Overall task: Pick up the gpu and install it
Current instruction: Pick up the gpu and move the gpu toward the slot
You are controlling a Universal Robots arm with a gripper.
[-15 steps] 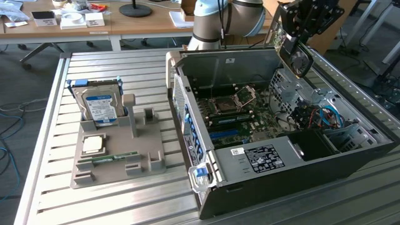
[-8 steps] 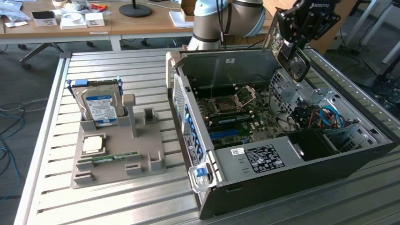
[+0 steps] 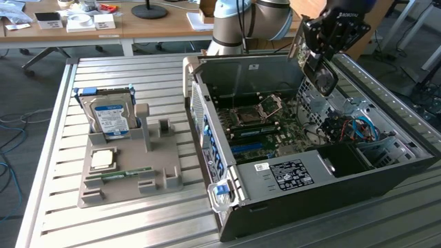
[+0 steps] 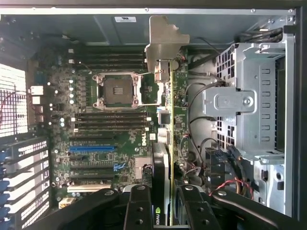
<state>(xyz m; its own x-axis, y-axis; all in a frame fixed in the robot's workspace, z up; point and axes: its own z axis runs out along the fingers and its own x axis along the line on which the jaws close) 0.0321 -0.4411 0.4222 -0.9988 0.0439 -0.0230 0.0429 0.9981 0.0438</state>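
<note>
Holding fixture [image 3: 117, 188]: grey tray lying on the slatted metal table [image 3: 62, 217], at the exterior view's left.
Hard drive [image 3: 111, 118]: silver with a blue-white label; stands upright in the far end of the fixture.
Processor chip [image 3: 103, 159]: lies flat in a recess of the fixture, just in front of the hard drive.
RAM stick [image 3: 127, 173]: narrow and green; lies lengthwise across the fixture, near the chip.
Computer case [image 3: 331, 206]: rests on the table beside the fixture with its side open and its interior facing up.
Motherboard [image 3: 289, 135]: exposed on the case floor; the processor socket [image 3: 256, 111] is open.
Gripper [image 4: 165, 213]: positioned above the open case at the exterior view's upper right; its fingers [image 4: 139, 208] are clamped on the card from both sides.
Gpu [image 3: 323, 75]: held in the gripper and hanging edge-down over the motherboard, with the fan face visible in the exterior view. It is clear of the board and not seated in a slot.
Drive cage [image 4: 247, 103]: grey perforated metal, beside the gpu inside the case.
</note>
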